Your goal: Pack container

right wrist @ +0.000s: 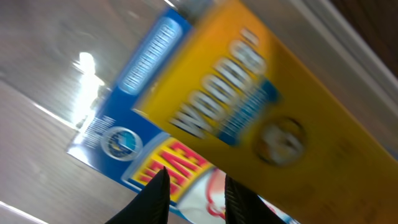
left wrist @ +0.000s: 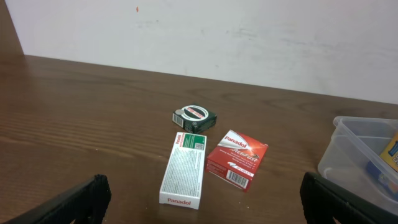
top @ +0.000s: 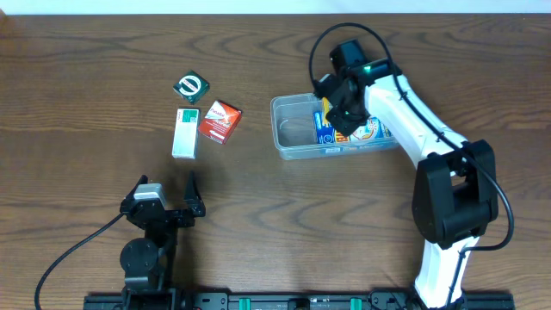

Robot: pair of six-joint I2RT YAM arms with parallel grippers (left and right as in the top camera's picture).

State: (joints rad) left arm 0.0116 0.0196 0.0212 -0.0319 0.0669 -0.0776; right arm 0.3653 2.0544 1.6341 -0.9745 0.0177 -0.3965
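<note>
Right tool [right wrist: 196, 176], slightly parted, above yellow box [right wrist: 249, 106] in the container [top: 288, 131]; left tool [left wrist: 202, 190] released wide

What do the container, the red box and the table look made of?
The container looks like clear, glossy plastic: the table and its contents show through its walls. The red box looks like printed cardboard, lightly satin, with crisp folded edges and a barcode. The table looks like dark wood or wood-look laminate; grain shows, but which is unclear.

Clear container [top: 291, 129]; yellow box [right wrist: 261, 106]; red box [top: 219, 121]; white-green box [top: 185, 133].
</note>
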